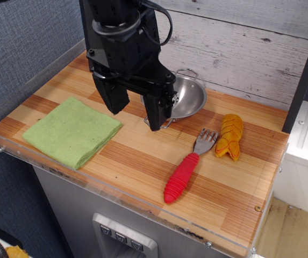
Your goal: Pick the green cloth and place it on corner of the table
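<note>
The green cloth (pixel 73 131) is lying flat and folded on the left side of the desk (pixel 143 161), near the clear front edge. The black hand (pixel 135 110) is hanging above the desk just right of the cloth, with its 2 fingers spread apart and holding nothing. A steel bowl (pixel 188 97) is sitting behind it.

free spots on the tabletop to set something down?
Bare wood: front strip between green cloth and red-handled fork; front-right corner past the fork; back-left behind the cloth. Crowded: centre-back, where the open pincer hangs by the steel bowl and yellow toy.
</note>
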